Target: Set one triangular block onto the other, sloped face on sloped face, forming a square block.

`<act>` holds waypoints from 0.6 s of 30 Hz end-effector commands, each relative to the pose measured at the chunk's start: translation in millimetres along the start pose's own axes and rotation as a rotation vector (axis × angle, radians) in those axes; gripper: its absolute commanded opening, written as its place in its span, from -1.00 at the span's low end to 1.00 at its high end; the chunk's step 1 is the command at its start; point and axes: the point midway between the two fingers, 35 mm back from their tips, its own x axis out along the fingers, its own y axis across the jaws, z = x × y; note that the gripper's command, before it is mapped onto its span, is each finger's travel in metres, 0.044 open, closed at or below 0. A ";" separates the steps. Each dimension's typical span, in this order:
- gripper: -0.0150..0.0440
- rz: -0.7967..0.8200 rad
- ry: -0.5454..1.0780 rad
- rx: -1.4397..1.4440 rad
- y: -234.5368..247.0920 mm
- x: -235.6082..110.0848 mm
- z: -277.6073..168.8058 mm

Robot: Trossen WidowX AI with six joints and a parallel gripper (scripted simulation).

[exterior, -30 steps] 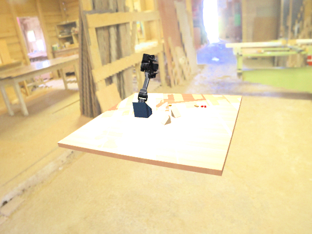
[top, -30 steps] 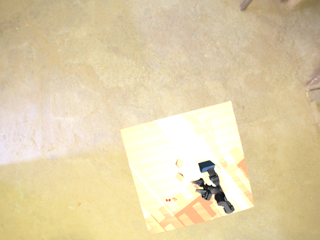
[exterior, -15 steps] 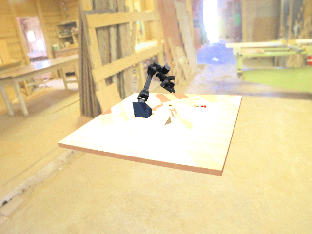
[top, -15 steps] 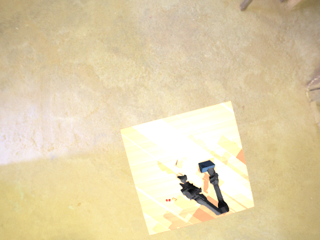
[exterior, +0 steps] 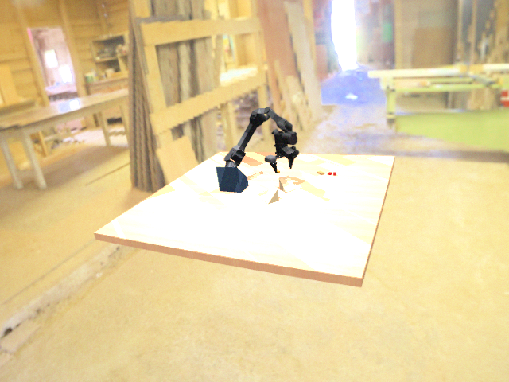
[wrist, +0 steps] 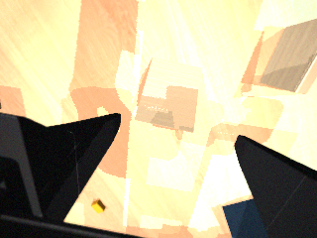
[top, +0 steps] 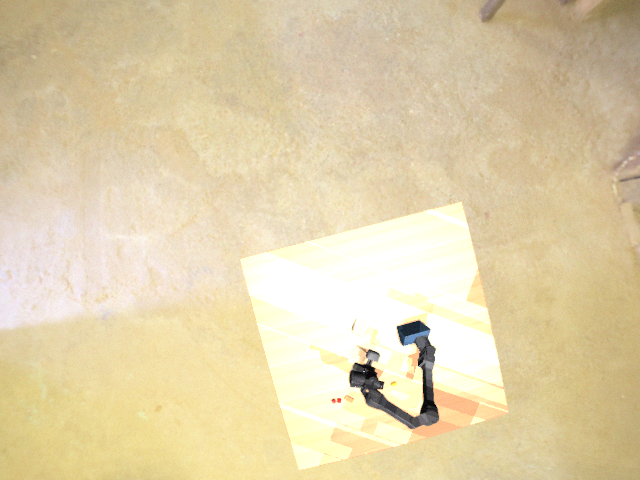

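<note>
Two pale wooden triangular blocks stand apart on the table (top: pixel 310 273) (exterior: pixel 230 230). One block (top: pixel 357 354) (exterior: pixel 289 185) (wrist: pixel 170 101) shows in the wrist view between and beyond the fingertips, its outline washed out by glare. The other block (top: pixel 356 325) (exterior: pixel 273 196) (wrist: pixel 292 57) lies at the wrist view's upper right, with a shaded grey-brown face. My gripper (top: pixel 376 370) (exterior: pixel 282 169) (wrist: pixel 177 129) is wide open, empty and pointing down. It hangs above the table, clear of both blocks. Which way each slope faces is hard to tell.
The arm's dark blue base box (top: pixel 413 333) (exterior: pixel 232 180) (wrist: pixel 243 218) is beside the blocks. A small yellow cube (top: pixel 393 383) (exterior: pixel 277 171) (wrist: pixel 98 205) lies near the gripper. Two small red things (top: pixel 336 400) (exterior: pixel 332 173) and a small tan block (top: pixel 349 398) (exterior: pixel 320 173) lie farther off.
</note>
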 end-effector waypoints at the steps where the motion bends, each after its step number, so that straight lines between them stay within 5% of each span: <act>1: 1.00 -0.003 0.024 0.047 1.3 1.6 -2.1; 18: 1.00 -0.006 0.023 0.048 3.1 23.3 1.2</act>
